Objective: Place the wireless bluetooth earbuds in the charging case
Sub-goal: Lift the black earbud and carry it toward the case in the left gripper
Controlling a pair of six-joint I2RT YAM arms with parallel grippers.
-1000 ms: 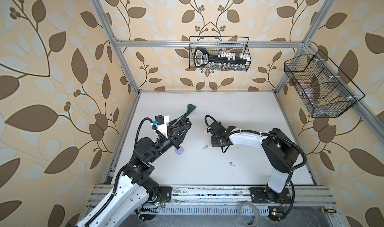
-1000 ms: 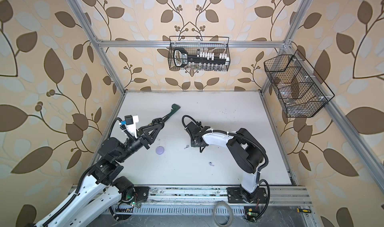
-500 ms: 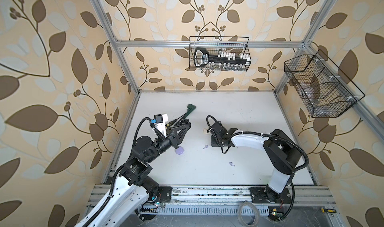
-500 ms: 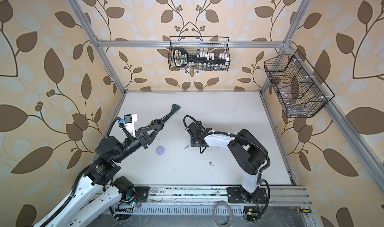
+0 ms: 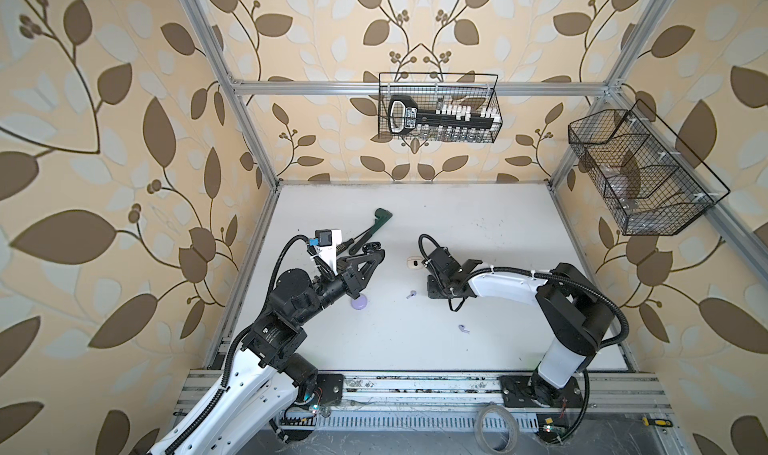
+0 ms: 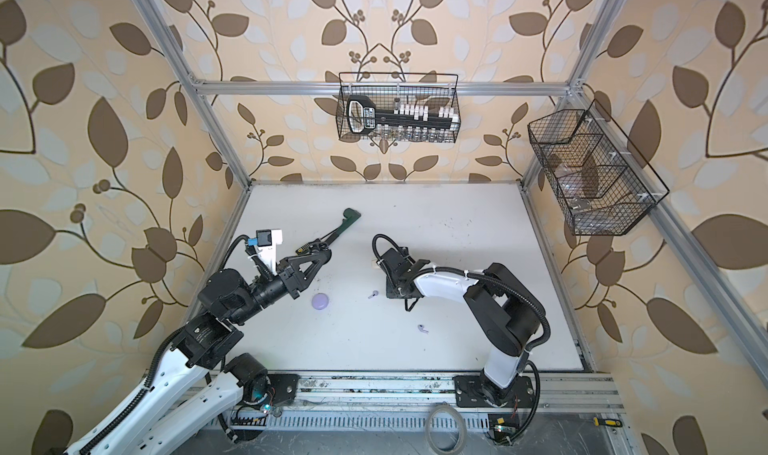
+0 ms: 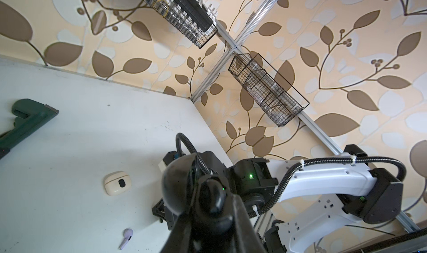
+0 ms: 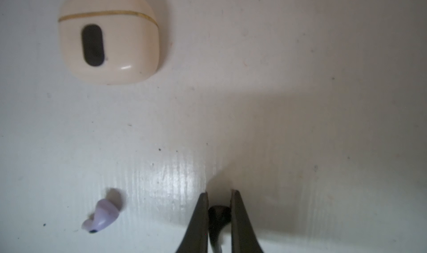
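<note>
My left gripper [image 7: 209,210] is raised over the table's left side and shut on a black charging case [image 7: 180,184], whose lid looks open. My right gripper [image 8: 219,194] points down at the table and is shut on a black earbud [image 8: 218,213]. A lavender earbud [image 8: 101,214] lies just beside it, also seen in both top views [image 5: 411,295] [image 6: 372,295]. Another lavender earbud [image 5: 464,329] lies nearer the front. A shut cream case [image 8: 108,35] lies flat behind the right gripper. A shut lavender case [image 5: 358,303] sits under the left arm.
A green pipe wrench [image 5: 376,224] lies on the table at the back left. Two wire baskets hang on the walls, one at the back [image 5: 438,112] and one on the right [image 5: 640,174]. The white table [image 5: 519,232] ends at a metal rail in front.
My right gripper's jaws have narrowed onto the black earbud. Both arms have barely shifted, and the left gripper still holds the black case.
</note>
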